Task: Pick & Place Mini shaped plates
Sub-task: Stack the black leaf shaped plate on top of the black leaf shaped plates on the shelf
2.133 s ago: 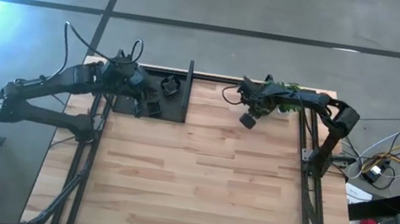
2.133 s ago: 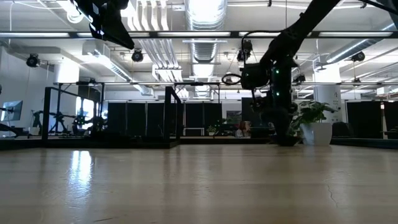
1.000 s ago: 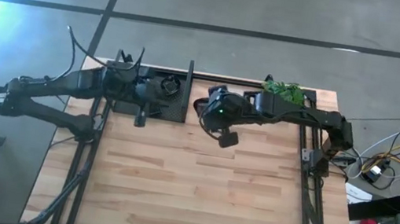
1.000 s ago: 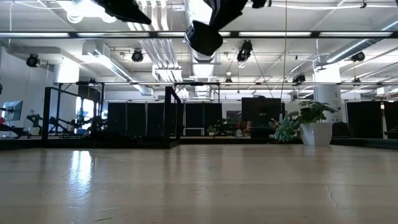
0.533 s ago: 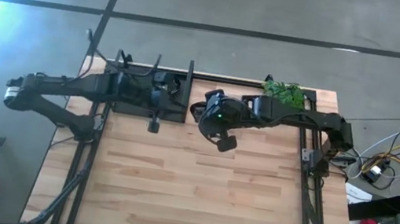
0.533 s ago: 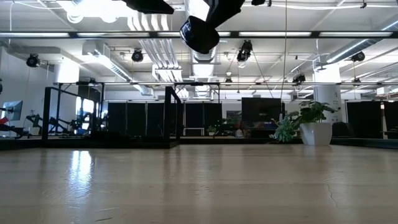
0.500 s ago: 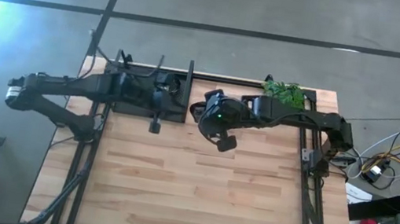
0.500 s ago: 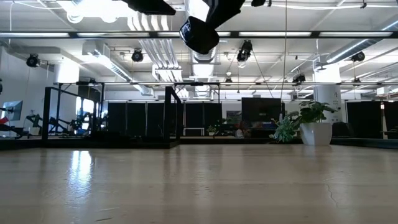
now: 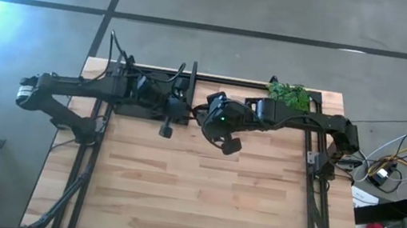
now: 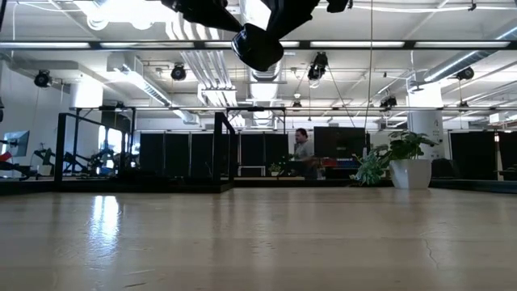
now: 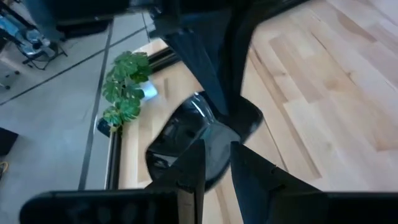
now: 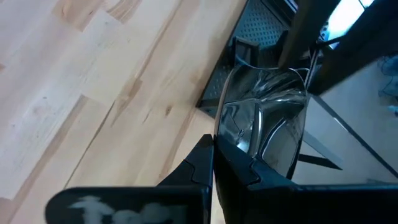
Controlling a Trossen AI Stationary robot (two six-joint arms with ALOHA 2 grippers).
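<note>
The surface is a light wooden top of butcher-block planks with dark rails along its sides. At its far edge, toward the left corner, a black perforated tray lies flat on the wood, with a dark upright post at its edge. Near the far right corner stands a small green leafy plant. The near part shows bare wood

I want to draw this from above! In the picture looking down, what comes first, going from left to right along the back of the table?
Left gripper → right gripper holding a mini shaped plate → small green plant.
</note>
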